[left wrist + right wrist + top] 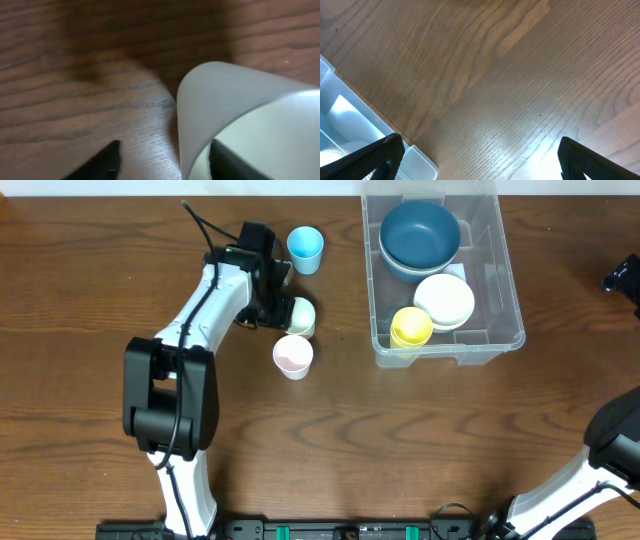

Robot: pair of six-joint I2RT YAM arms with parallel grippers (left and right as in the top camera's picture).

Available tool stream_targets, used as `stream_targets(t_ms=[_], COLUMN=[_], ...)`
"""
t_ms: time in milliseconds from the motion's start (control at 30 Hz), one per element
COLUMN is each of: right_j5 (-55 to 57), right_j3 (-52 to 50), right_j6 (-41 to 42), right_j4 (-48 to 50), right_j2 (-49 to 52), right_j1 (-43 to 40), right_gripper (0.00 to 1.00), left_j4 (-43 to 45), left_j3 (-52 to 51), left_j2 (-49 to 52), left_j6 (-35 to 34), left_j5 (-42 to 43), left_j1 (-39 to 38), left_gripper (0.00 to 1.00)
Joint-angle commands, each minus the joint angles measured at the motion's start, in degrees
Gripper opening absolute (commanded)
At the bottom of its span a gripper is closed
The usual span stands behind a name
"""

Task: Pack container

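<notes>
Three in container (2 bowls, cup); L claw slack astride green cup; R claw wide, empty

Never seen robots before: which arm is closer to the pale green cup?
Left. The left gripper is at the pale green cup, one finger inside; the right gripper is beyond the container.

Looks like a robot lab bench: two arms mounted on a bare wooden table, cups beside the left gripper, a clear bin of bowls off to its right.
</notes>
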Motion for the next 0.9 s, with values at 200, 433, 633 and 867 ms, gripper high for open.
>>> stream_targets(t_ms=[200, 433, 633, 867], right_j5=[-0.24, -0.24, -0.24, -0.24], right_j3=[0.02, 0.02, 0.02, 0.02], right_j6=[0.57, 0.57, 0.57, 0.57], right_j4=[-0.07, -0.07, -0.07, -0.07], right_j2=[-0.76, -0.74, -0.74, -0.74], right_j1=[-0.15, -0.15, -0.15, -0.15], right_gripper=[0.99, 0.99, 0.99, 0.99], left_j4=[0.90, -0.90, 0.09, 3.13], left_j3=[2.38, 7.17, 7.17, 7.04], left_j2=[-1.84, -12.46, -23.82, -19.37], left_j6=[-0.57, -0.55, 1.68, 1.79], left_j5=[2.56, 14.51, 15.26, 3.43], left_j1=[0.13, -0.72, -9.97, -23.32], left_gripper=[0.06, 0.06, 0.06, 0.06])
